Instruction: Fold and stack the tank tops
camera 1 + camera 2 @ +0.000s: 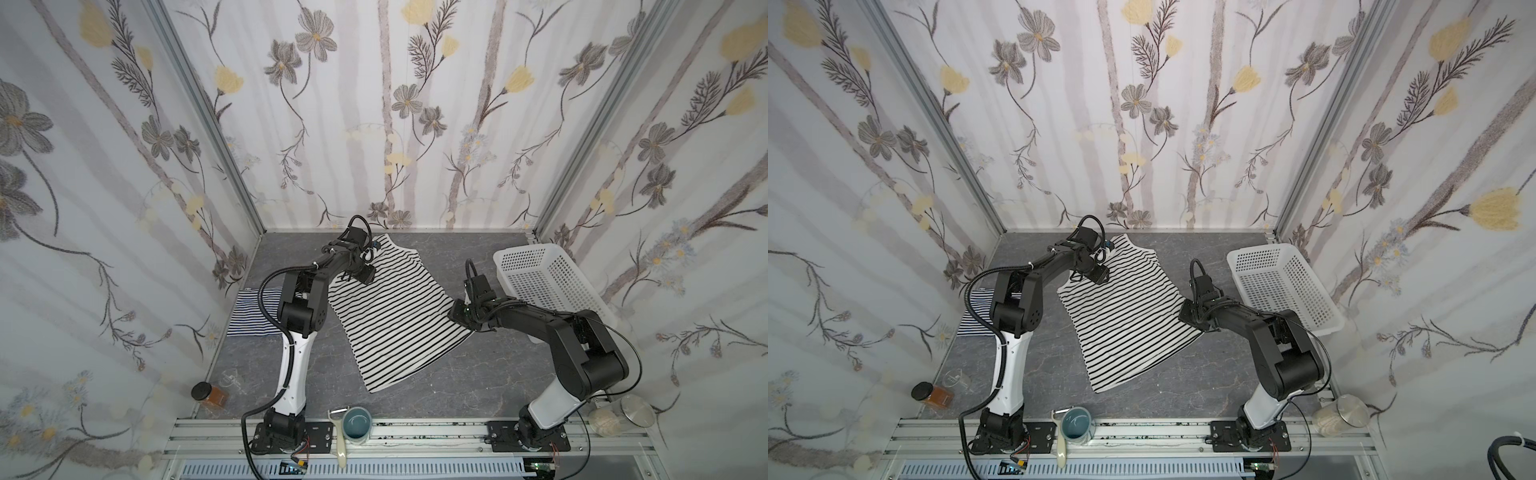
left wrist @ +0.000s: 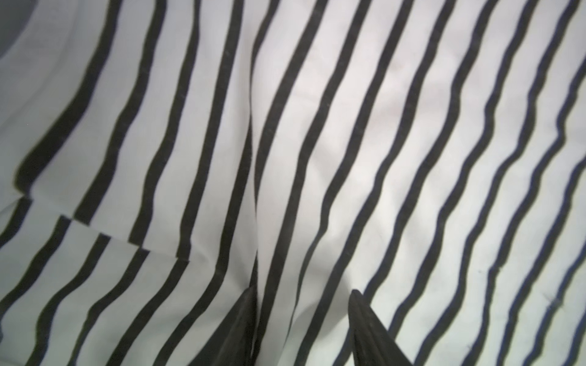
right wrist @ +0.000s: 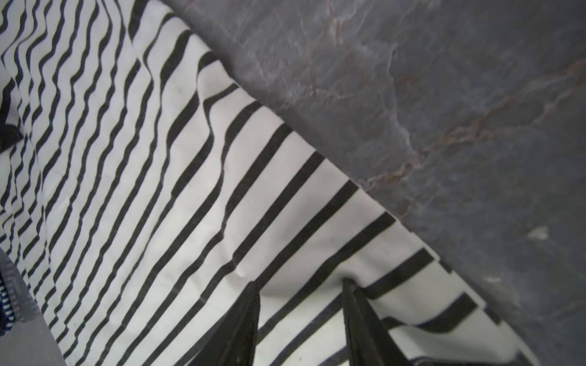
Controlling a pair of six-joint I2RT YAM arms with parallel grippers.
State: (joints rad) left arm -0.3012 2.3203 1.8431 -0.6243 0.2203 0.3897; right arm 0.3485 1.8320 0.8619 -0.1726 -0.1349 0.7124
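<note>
white knit tank top with wide black stripes [image 1: 390, 316] lies spread and aslant on the grey marbled tabletop [image 1: 457, 382]. the folded navy-and-white fine-striped tank top [image 1: 249, 316] sits at the tabletop's left side, partly hidden behind the left arm [image 1: 297, 307]. the left tool [image 2: 302, 291] stands on the cloth near an armhole and the right tool [image 3: 301, 285] close to a side edge — each with jaws apart, straddling a low ridge of fabric, nothing clamped that i can see. likely trouble: a closing pinch catches only the upper layer, so the top opens like a bag on lifting. or the right tool's shallow bite slips off the edge — leaving a skewed fold.
</note>
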